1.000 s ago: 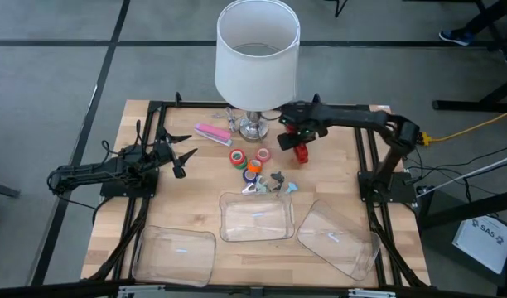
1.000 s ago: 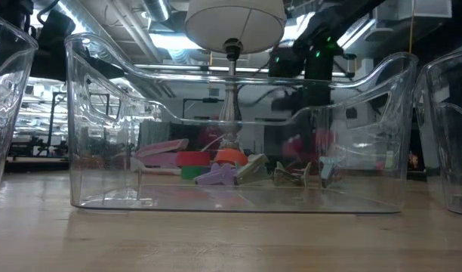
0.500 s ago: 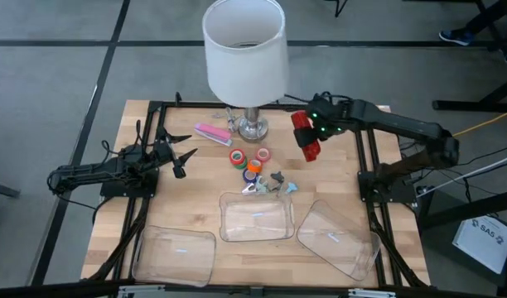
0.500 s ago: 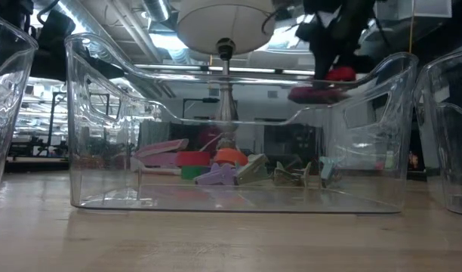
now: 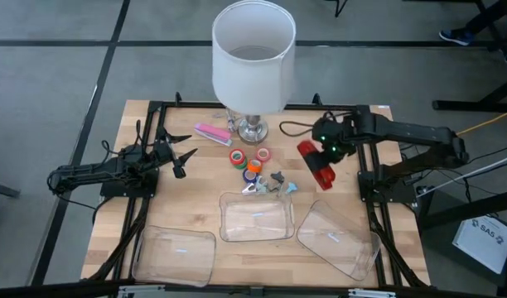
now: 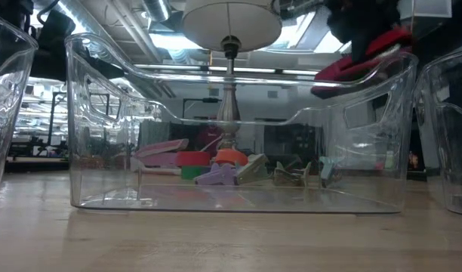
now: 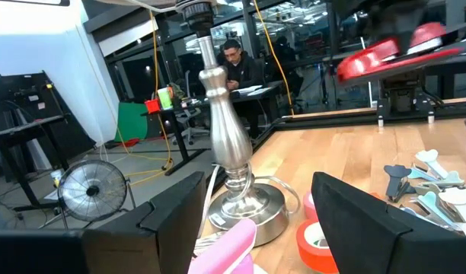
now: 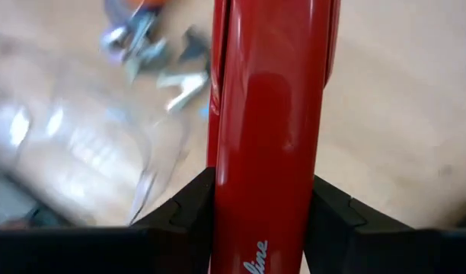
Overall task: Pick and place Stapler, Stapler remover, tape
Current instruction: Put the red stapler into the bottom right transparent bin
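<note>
My right gripper [image 5: 323,154] hangs above the table's right half, shut on a red stapler [image 5: 318,165], which also shows high up in the low view [image 6: 363,57]. A pink stapler [image 5: 212,132] lies flat at the back left. Coloured tape rolls [image 5: 252,159] lie flat near the lamp base. Several staple removers [image 5: 274,184] lie just behind the middle bin. My left gripper [image 5: 183,159] waits open at the table's left, level, with nothing between its fingers. My right gripper pinches the red stapler's two long sides [image 8: 221,190] between its two fingers [image 8: 183,209]. It comes from above, slanting down, and the fingers lie across the stapler. The stapler is lifted clear of the table, tilted, and most of its length sticks out beyond the fingers.
A lamp with a white shade [image 5: 253,58] stands at the back middle, its metal base [image 7: 237,205] close to the tape rolls. Three clear plastic bins sit along the near edge: left [image 5: 176,255], middle [image 5: 255,217], right [image 5: 338,238].
My right gripper has lifted the red stapler clear of the table beside the lamp and carried it up and toward the near right, tipping more steeply downward. The lamp shade has swayed left and come back.
</note>
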You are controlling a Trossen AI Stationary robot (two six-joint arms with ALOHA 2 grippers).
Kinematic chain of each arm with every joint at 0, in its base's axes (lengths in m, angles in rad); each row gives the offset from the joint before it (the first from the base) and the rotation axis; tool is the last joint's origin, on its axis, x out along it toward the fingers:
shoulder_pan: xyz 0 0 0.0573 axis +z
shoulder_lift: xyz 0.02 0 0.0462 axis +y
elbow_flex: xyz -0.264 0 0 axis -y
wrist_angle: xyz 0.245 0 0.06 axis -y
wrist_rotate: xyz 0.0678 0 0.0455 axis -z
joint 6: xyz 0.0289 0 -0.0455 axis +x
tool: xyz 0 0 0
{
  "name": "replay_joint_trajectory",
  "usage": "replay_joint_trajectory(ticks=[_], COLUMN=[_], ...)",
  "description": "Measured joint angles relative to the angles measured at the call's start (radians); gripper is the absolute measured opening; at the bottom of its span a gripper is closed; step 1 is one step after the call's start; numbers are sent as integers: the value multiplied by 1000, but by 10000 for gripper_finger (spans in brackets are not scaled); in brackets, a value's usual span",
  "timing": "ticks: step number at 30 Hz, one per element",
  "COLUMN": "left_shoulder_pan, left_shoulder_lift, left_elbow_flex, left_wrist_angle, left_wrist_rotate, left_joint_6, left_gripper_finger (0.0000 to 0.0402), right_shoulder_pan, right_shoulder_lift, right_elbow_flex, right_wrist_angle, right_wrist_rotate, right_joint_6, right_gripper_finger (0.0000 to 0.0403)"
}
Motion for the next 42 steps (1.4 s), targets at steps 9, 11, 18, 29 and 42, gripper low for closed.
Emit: replay_joint_trajectory(ticks=[9,11,18,29,42], left_shoulder_pan=[0,0,0,0,0], left_shoulder_lift=[0,0,0,0,0], left_elbow_flex=[0,0,0,0,0], left_wrist_angle=[0,0,0,0,0], left_wrist_rotate=[0,0,0,0,0], left_joint_6=[0,0,0,0,0], left_gripper_finger=[239,239,239,239,239], right_shoulder_pan=[144,190,371,671,849], right_shoulder_lift=[-32,-32,-32,-32,3], right_elbow_flex=[1,1,1,0,-143], right_wrist_angle=[68,95,190,67,57], right_wrist_rotate=[-166,-213,-324,-264,-100], right_joint_6=[91,118,228,534,526], right_gripper_finger=[143,143,143,143,143])
